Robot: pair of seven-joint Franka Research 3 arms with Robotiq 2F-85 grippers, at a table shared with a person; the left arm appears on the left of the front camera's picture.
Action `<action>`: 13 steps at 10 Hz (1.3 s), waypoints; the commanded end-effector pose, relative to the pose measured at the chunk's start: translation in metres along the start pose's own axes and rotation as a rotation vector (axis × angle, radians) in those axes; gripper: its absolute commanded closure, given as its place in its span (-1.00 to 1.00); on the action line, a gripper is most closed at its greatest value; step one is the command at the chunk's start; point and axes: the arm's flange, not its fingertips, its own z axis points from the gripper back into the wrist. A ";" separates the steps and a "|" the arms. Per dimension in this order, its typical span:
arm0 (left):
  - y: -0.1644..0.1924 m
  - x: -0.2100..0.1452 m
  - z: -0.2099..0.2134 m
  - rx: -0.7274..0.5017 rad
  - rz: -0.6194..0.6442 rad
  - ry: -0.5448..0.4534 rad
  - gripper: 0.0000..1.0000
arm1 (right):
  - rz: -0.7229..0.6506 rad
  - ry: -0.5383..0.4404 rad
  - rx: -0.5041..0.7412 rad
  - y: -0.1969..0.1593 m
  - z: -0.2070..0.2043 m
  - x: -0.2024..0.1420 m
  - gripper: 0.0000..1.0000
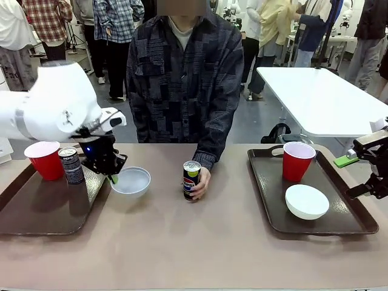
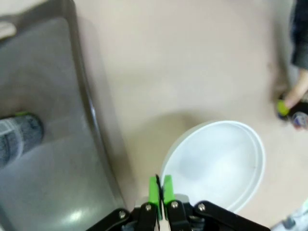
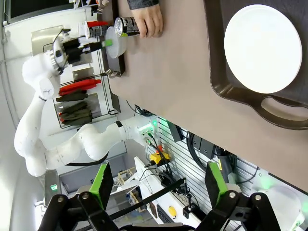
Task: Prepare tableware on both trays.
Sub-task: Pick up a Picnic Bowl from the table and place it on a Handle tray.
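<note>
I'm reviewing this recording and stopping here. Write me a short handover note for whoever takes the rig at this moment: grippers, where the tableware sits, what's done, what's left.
Left gripper: shut on the rim of a small round white bowl, which is held just above the table, just right of the left dark brown plastic tray.
Right gripper: open, empty, at the right tray's outer edge.
Person's hand: holding a slim dark Pepsi can upright at table centre.
Done: left tray has a red plastic cup and a can; right tray has a red cup and a white bowl.
Left: bowl onto the left tray, centre can onto the right tray.
</note>
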 end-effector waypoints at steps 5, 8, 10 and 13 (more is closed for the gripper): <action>0.048 -0.083 0.117 -0.030 -0.066 -0.032 1.00 | -0.001 0.003 0.002 0.000 0.000 0.000 -1.00; 0.096 -0.100 0.118 -0.060 0.011 -0.025 1.00 | -0.001 0.003 0.002 0.000 0.000 0.000 -1.00; 0.123 -0.106 0.117 -0.004 0.049 -0.061 1.00 | -0.001 0.003 0.002 0.000 0.000 0.000 -1.00; 0.155 -0.099 0.102 0.035 0.091 -0.080 1.00 | -0.001 0.003 0.002 0.000 0.000 0.000 -1.00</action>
